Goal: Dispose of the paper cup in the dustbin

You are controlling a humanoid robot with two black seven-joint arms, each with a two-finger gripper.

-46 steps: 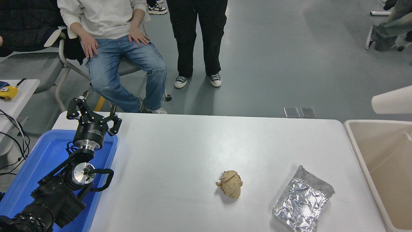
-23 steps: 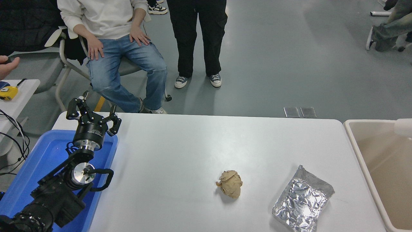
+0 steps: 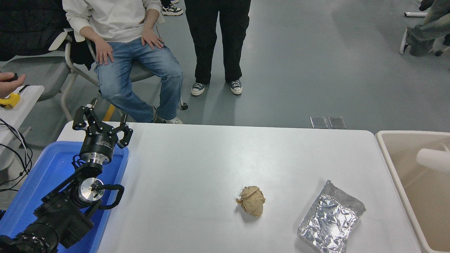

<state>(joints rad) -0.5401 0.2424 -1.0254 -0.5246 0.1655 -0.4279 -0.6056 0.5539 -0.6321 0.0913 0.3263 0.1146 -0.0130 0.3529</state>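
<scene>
The white paper cup (image 3: 434, 160) lies on its side at the picture's right edge, over the inside of the beige dustbin (image 3: 385, 154). Its right end is cut off by the frame. No gripper shows on it, and I cannot tell whether it is held, falling or resting. The right arm is out of view. My left gripper (image 3: 102, 123) is open and empty, parked over the far end of the blue tray at the lower left.
A crumpled brown paper ball (image 3: 251, 205) and a silver foil bag (image 3: 330, 218) lie on the white table's (image 3: 211, 158) near right part. The blue plastic tray (image 3: 42, 175) sits at the left. One person sits and another stands beyond the far edge. A hand reaches over a side table at the left.
The paper cup has moved down the picture, from above the dustbin's far rim to over its inside. The left arm has not moved. A hand came in at the left edge.
</scene>
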